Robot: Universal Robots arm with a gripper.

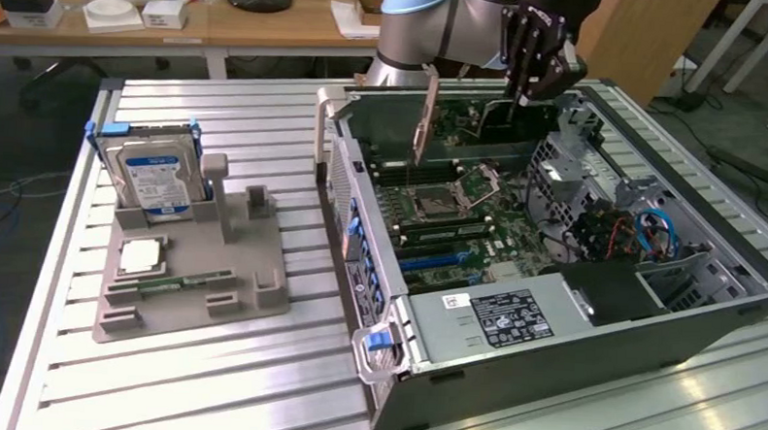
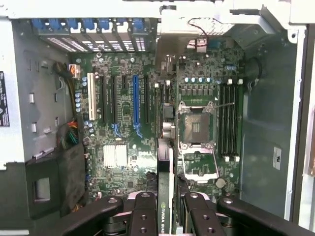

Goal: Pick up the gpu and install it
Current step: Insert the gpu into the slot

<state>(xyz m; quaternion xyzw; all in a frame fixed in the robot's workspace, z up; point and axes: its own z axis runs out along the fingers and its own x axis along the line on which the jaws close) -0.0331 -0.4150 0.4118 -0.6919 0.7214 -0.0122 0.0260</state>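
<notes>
Your end effector grips the gpu, which hangs at its 6 o'clock over the motherboard, long axis 9-to-3 in the exterior view.

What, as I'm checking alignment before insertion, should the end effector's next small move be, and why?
Probably a slight sideways shift toward the long blue slot before lowering. The end effector is shut on the thin green circuit card, held edge-down above the green motherboard. The card's edge sits beside that slot, not over it.
</notes>
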